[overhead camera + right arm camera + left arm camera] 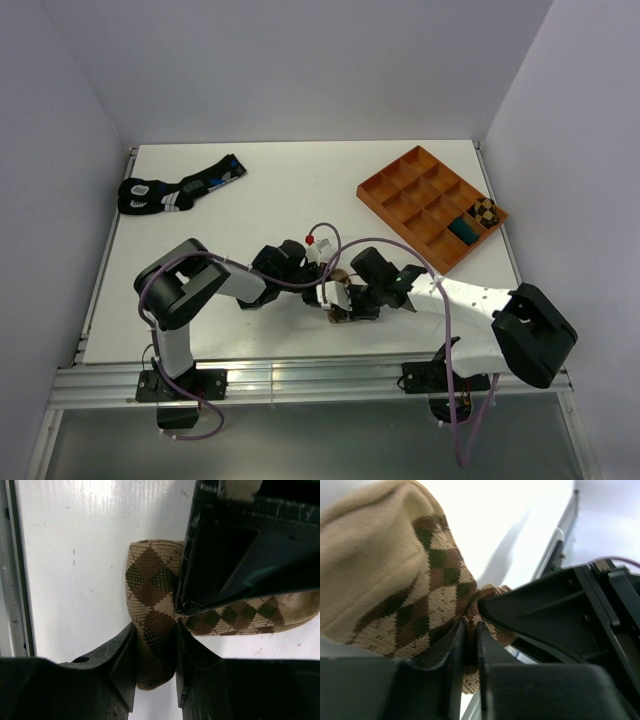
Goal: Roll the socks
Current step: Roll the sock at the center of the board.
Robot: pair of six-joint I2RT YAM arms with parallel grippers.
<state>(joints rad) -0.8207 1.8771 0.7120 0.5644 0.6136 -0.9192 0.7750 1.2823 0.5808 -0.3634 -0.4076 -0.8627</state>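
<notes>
The tan argyle sock (150, 595) lies on the white tabletop (280, 180) near its front edge, about midway between the two arm bases, and both tools meet on it. In the right wrist view one folded end of the sock stands up between the fingers of the right tool (155, 630). They press on it from both sides at a moderate gap, so that tool is closed on the fabric. In the left wrist view the left tool (470, 630) has its fingers drawn nearly together with a thin pleat of the same sock caught between them. The bulk of the sock (plain tan at the top, brown and dark diamonds lower down) bulges out to the left of that view.

The left arm rises from its base, bends at a raised elbow and runs low to the right, its wrist angled down toward the sock. The right arm swings out to the far right, folds back at the elbow and stretches its pale forearm leftward. The two tool bodies are almost touching.

Farther off, at the right rear, sits an orange compartment tray (372, 192) holding a small argyle bundle (485, 212) and a dark bundle (462, 230) in neighbouring cells. A pair of black socks with blue and white markings (170, 190) lies at the left rear.
</notes>
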